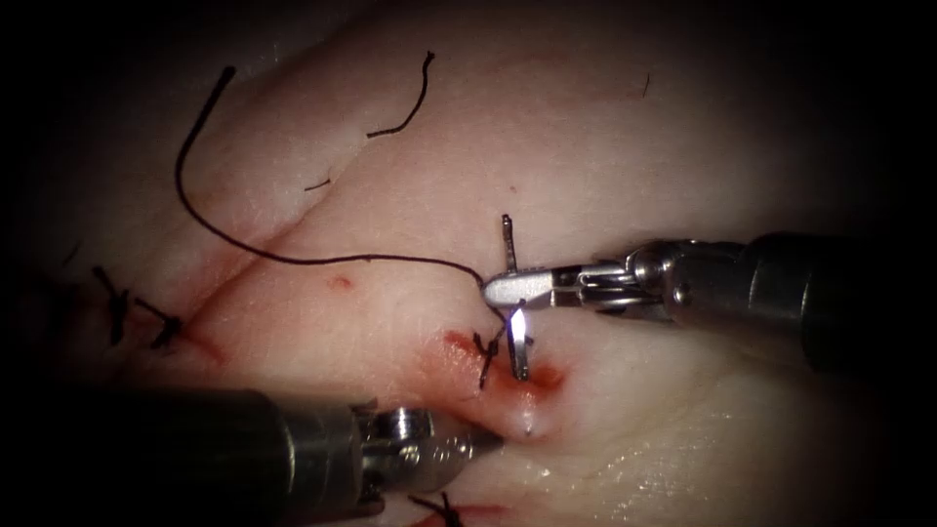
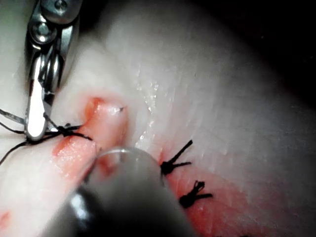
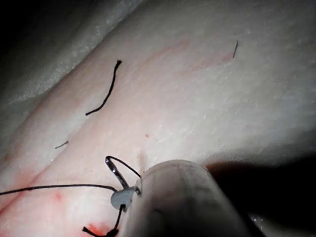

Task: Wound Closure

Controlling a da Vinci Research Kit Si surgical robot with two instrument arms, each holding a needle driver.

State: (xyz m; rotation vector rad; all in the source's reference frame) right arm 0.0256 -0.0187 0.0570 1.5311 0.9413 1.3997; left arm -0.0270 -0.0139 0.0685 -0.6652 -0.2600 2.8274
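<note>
I see the needle (image 1: 514, 298) gripped mid-curve in my right tool (image 1: 508, 290), upright, its lower end in the reddened cut (image 1: 508, 376) | dark thread (image 1: 293, 256) trails left across the tissue (image 1: 634, 146) | left tool (image 1: 483, 444) presses tissue below the cut
</note>
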